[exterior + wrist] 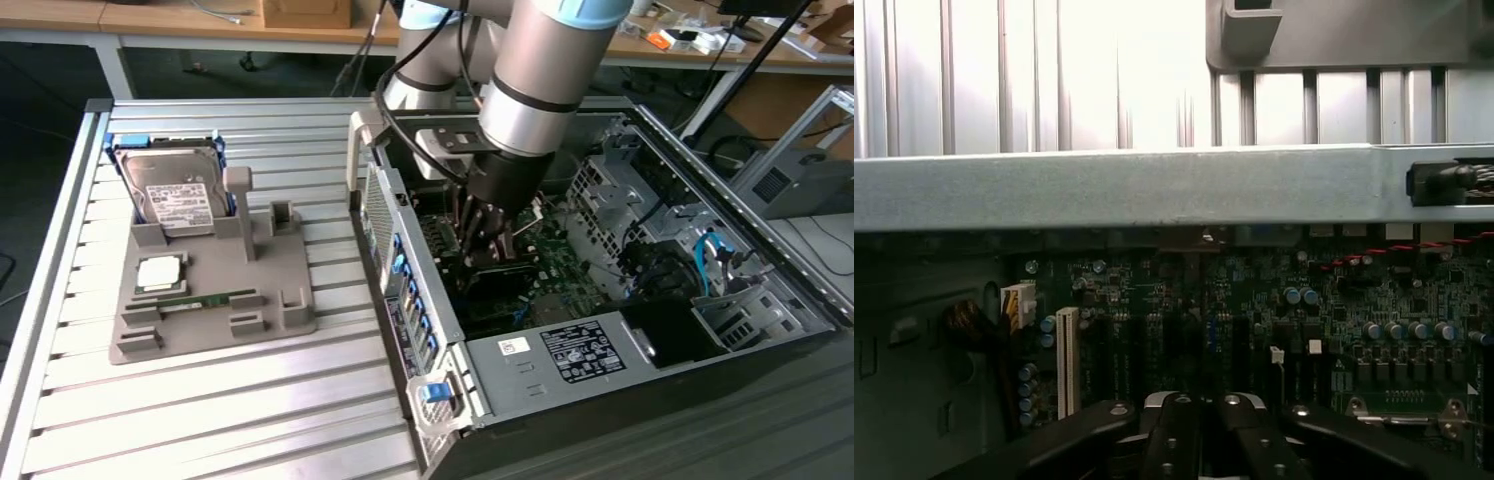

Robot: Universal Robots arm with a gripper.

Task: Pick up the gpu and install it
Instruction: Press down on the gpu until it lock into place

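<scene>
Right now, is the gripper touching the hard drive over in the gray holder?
Apart. The exterior view shows the gripper down inside the open computer case, while the hard drive stands in the gray holder outside it, with bare slatted table between them.

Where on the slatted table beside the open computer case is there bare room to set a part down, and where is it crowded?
Bare slats lie in front of the grey holder tray, up to the case. The tray is crowded: hard drive, processor, RAM stick. Inside the case, the gripper fills the middle.

arm lowered, gripper [489,240] closed (fingers together)
</scene>
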